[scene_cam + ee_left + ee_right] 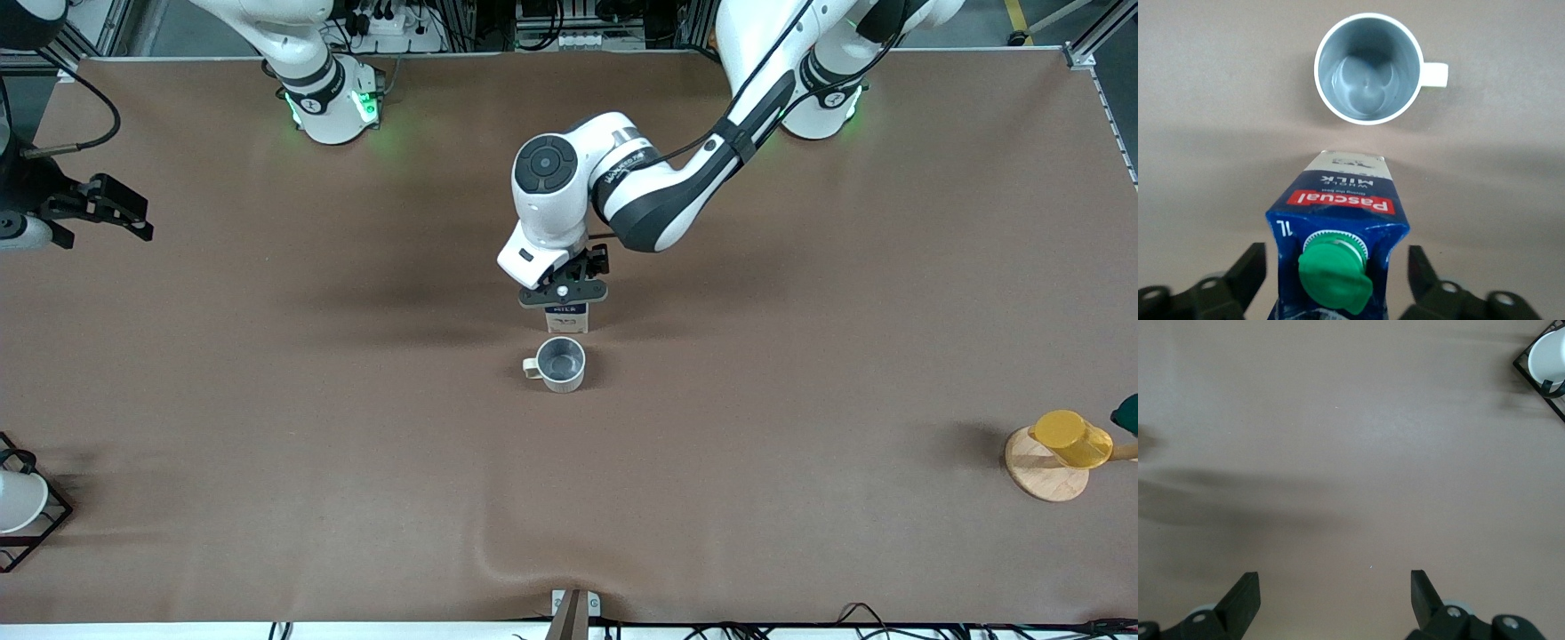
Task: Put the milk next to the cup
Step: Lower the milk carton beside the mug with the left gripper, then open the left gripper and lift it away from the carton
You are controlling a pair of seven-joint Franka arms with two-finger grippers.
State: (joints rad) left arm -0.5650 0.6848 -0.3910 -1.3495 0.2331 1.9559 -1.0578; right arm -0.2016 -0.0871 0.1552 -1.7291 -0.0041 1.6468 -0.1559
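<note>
The milk [566,318] is a dark-blue carton with a green cap and a red label band [1339,201]. It stands upright on the table at mid-table, just farther from the front camera than the cup [562,363], with a small gap between them. The cup [1366,69] is white with a grey inside and a small handle. My left gripper [565,298] is open over the milk, one finger on each side of the carton's top [1336,273]. My right gripper [107,209] is open and empty, waiting at the right arm's end of the table [1335,593].
A yellow cup [1071,438] hangs on a wooden mug stand with a round base at the left arm's end, near the front camera. A white cup [18,498] sits in a black wire rack at the right arm's end; it also shows in the right wrist view [1546,357].
</note>
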